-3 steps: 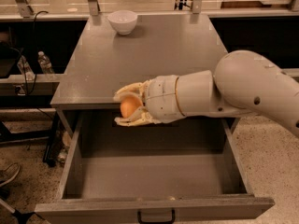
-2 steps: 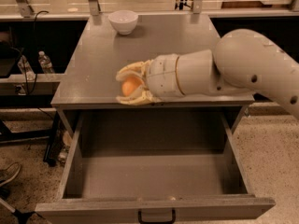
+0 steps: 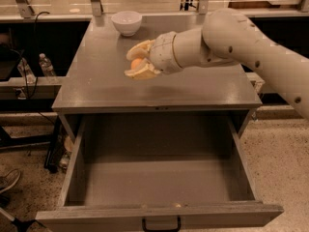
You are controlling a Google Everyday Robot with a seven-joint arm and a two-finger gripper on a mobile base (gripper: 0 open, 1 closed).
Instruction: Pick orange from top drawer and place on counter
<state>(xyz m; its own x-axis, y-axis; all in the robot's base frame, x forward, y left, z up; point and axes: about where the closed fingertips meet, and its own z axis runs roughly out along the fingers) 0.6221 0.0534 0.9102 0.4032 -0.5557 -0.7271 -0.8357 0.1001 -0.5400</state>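
Note:
The orange is a small round orange-yellow fruit held between the gripper's pale fingers. My gripper is shut on it, over the middle of the grey counter, close to the surface. The large pale arm reaches in from the right. The top drawer is pulled fully open below the counter, with its inside bare and a small black handle on the front panel.
A white bowl stands at the back of the counter, left of centre. Metal posts rise behind the cabinet. A plastic bottle and cables sit on a low shelf to the left. Speckled floor lies on both sides.
My gripper has carried the orange from above the drawer's back edge up and farther back over the counter, towards the bowl.

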